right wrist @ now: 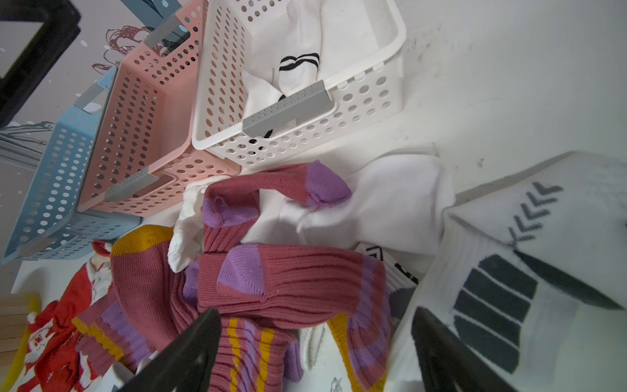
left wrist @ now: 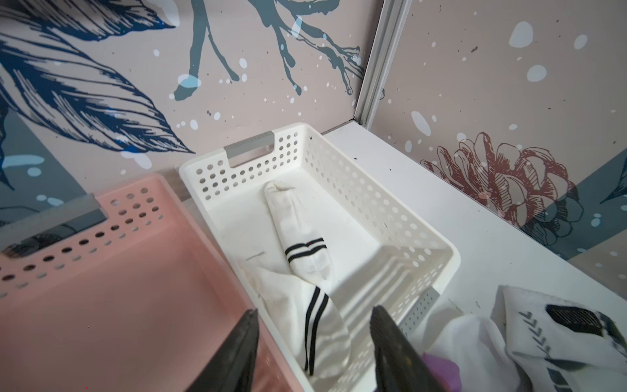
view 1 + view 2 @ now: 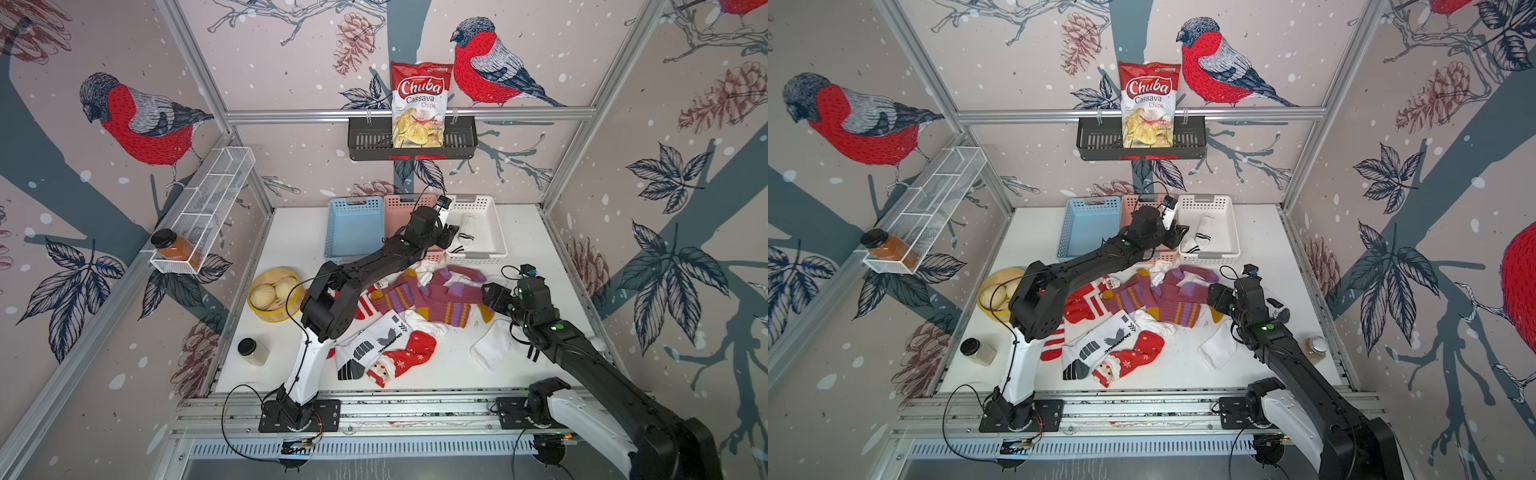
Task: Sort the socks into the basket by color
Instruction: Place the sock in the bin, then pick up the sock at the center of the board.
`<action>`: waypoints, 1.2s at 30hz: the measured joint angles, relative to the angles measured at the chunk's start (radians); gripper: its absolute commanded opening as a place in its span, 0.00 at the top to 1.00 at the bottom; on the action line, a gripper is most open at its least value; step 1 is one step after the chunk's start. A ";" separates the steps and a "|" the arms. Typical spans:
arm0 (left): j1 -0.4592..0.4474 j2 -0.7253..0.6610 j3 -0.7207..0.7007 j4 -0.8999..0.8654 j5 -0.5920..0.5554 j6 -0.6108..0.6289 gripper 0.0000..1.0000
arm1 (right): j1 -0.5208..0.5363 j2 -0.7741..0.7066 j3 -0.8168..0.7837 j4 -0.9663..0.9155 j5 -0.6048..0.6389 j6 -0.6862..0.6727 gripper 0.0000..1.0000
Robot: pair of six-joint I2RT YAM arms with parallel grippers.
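**Figure.** Sorting stage at three perforated plastic baskets set side by side at the rear of the white tabletop [image 3: 299,241]. The sky-blue basket [image 3: 353,232] lay empty, as did the visible floor of the salmon-pink basket [image 2: 118,288]. The white basket [image 2: 356,190] held a white black-striped sock [image 2: 305,251]; whether this was one folded sock or two could not be told. The left gripper [image 2: 315,309] hung over the near end of the white basket, its fingers moderately parted with nothing between them. The right gripper [image 1: 317,311] was poised low over the heap of maroon-purple ribbed socks with mustard bands [image 1: 288,281], fingers spread wide and empty; contact with the cloth could not be judged. Unsorted mid-table lay a red Santa sock [image 3: 399,359], a red-and-white striped sock [image 3: 365,307], a white sock with black chevron marks [image 1: 509,271] and a plain white sock [image 3: 494,349].

**Hazards, as judged:**
- The maroon socks overlapped each other and white ones, so a closing grip might lift several or drag a wrong colour along.
- The striped cuff lay just under the left fingers and could snag and follow them over the rim.
- The left arm stretched above the heap, so a rising right arm might strike it.
- The baskets touched and looked light, so a knock could shift all three.
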 measured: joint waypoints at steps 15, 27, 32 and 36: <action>-0.001 -0.402 -0.559 0.079 -0.003 -0.051 0.39 | -0.012 0.103 0.004 0.022 -0.011 -0.008 0.15; -0.006 -0.770 -0.879 0.080 -0.019 -0.061 0.34 | 0.001 0.180 -0.002 0.050 -0.036 -0.012 0.20; -0.011 -0.876 -0.990 0.066 -0.036 -0.072 0.35 | 0.007 0.209 0.002 0.051 -0.037 -0.012 0.20; -0.013 -0.968 -1.091 0.066 -0.033 -0.073 0.32 | 0.008 0.234 0.014 0.051 -0.037 -0.017 0.21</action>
